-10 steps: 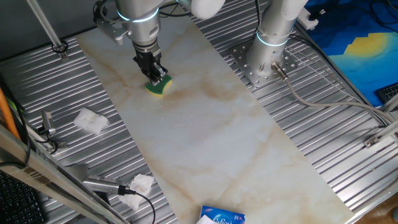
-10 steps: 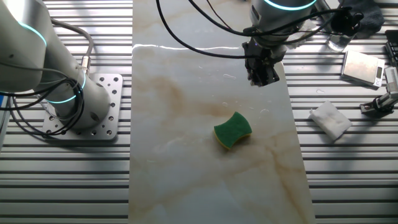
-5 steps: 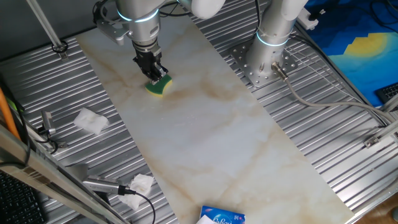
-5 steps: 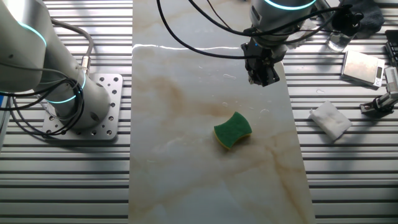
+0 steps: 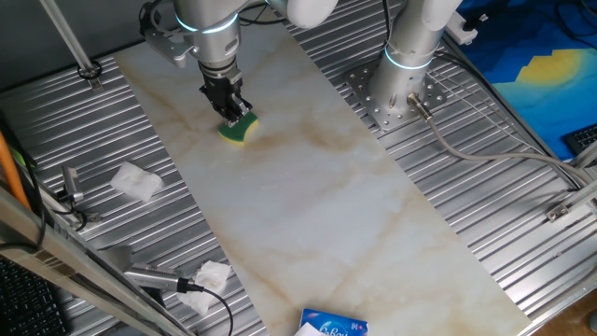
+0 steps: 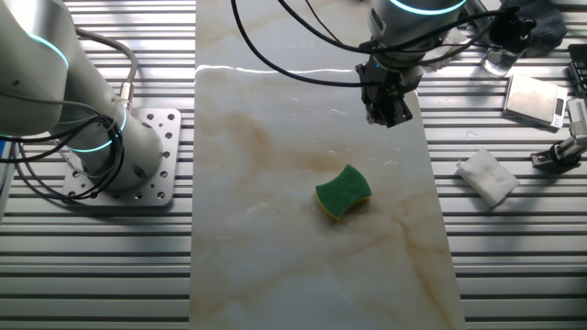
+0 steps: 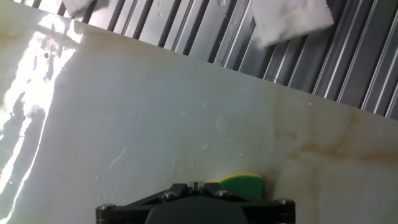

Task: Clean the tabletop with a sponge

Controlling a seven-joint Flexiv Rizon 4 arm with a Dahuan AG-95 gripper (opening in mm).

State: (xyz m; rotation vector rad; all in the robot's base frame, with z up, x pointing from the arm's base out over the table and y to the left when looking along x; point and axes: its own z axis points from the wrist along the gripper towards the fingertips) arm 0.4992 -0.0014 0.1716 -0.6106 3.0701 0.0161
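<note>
Fingers [image 6: 386, 114] (gap not discernible) above tabletop [image 6: 275, 229] near its edge, sponge [image 6: 343, 192] lying apart mid-slab

Both fixed views are evenly lit and sharp, with soft, faint shadows. The glossy off-white marble-look surface [image 6: 303, 183] carries a thin bright streak of glare across its far end in the other fixed view. In the hand view a strong white glare [image 7: 37, 93] washes out the slab's left side, and the crumpled white tissue [image 7: 289, 18] at the top looks soft and overexposed.
</note>
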